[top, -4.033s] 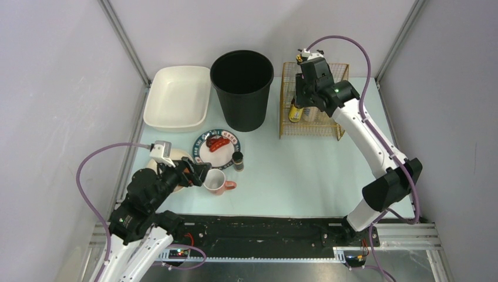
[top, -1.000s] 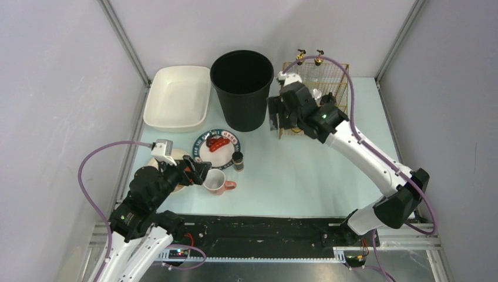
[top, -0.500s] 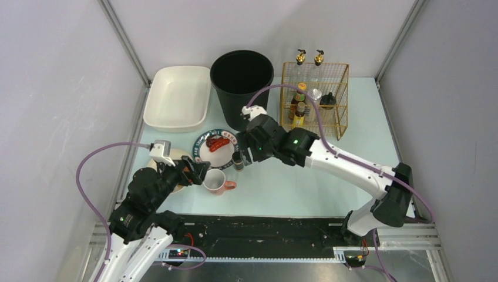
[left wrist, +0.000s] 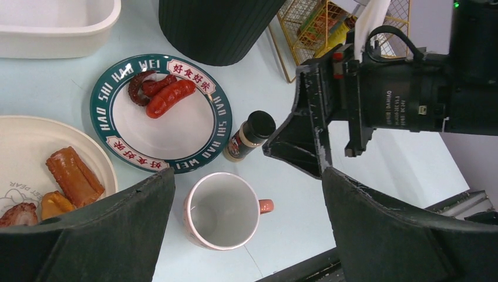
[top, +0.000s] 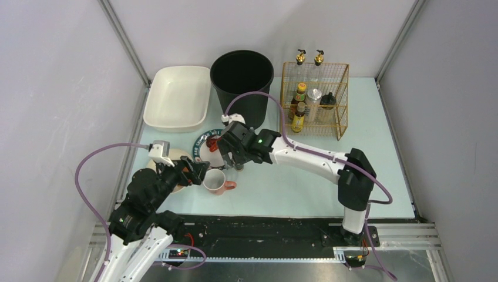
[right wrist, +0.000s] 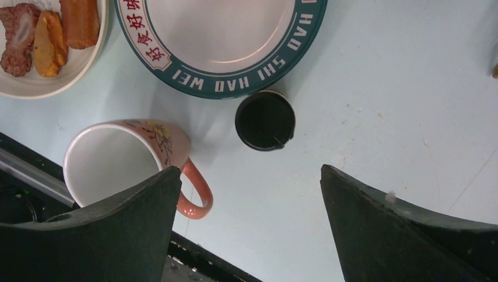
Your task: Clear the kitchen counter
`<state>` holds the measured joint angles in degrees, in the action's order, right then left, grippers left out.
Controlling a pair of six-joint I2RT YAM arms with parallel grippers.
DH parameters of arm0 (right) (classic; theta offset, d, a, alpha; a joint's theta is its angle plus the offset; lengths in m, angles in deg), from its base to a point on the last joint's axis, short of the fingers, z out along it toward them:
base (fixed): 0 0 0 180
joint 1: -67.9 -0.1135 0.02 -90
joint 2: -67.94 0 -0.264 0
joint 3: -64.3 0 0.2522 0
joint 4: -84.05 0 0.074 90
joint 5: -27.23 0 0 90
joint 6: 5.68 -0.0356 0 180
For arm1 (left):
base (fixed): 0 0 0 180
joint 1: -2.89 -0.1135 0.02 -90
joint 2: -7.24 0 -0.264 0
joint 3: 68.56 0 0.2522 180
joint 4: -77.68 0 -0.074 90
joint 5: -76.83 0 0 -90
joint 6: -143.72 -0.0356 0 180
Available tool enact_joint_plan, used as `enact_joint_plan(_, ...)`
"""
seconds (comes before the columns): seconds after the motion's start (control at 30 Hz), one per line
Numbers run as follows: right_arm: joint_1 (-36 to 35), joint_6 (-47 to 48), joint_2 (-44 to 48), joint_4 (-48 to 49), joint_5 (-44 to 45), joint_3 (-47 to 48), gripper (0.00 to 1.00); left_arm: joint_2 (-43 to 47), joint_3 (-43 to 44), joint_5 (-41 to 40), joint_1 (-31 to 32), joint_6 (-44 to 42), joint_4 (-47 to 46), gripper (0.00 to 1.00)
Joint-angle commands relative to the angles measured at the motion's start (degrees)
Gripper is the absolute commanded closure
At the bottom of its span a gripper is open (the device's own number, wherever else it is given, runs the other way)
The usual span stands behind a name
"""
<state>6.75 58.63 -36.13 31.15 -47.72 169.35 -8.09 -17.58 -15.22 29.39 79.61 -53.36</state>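
Hovering spread wide over the spice jar (right wrist: 265, 120), my right pincer (right wrist: 246, 170) grasps nothing. My left pincer (left wrist: 246, 173), likewise released, hangs above the mug (left wrist: 220, 208).

Counter (top: 293, 176): stretches from the arm bases to the back wall, not yet cleared.

Left on it: jar, mug, sausage plate (left wrist: 158, 111), cream plate (left wrist: 29, 153) of scraps.

Done, I judge: bottles standing in the wire rack (top: 317, 100).

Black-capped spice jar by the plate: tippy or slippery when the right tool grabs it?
The spice jar stands upright, tall and narrow: an off-centre push would probably tip it, then it rolls. Looks rigid, likely light. The green-rimmed plate sits close, so clearance is tight.
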Motion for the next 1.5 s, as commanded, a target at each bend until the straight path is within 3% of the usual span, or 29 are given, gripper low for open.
enact_joint_plan(0.0, -0.41, -0.13, -3.20, 0.37, 3.45, 4.89, 0.07, 0.46, -0.41, -0.69, 0.31, 0.82, -1.37, 0.02)
enact_joint_plan(0.27, 0.87, -0.50, -7.02, 0.82, 3.25, 5.78, 0.09, 0.72, -0.47, -0.94, 0.31, 0.92, -1.39, 0.02)
enact_joint_plan(0.6, 1.68, 0.89, -11.07, 0.41, 2.44, 7.99, 0.21, 0.65, -0.48, -1.02, 0.35, 0.93, -1.31, 0.02)
enact_joint_plan(0.77, 1.67, 1.53, -11.65, 0.00, 2.43, 8.85, 0.34, 0.47, -0.55, -0.96, 0.32, 0.91, -1.33, 0.02)
enact_joint_plan(1.0, 1.41, 2.60, -9.23, -0.30, 3.47, 7.81, 0.69, 0.04, -0.46, -0.69, 0.31, 0.87, -1.42, 0.02)
enact_joint_plan(1.13, 1.17, 3.52, -5.29, -0.57, 4.38, 6.25, 0.83, -0.02, -0.43, -0.68, 0.32, 0.77, -1.39, 0.02)
enact_joint_plan(1.47, 3.71, 6.14, 10.66, -3.52, 9.84, 1.36, 0.87, -0.21, -0.47, -0.77, 0.31, 0.86, -1.41, 0.02)
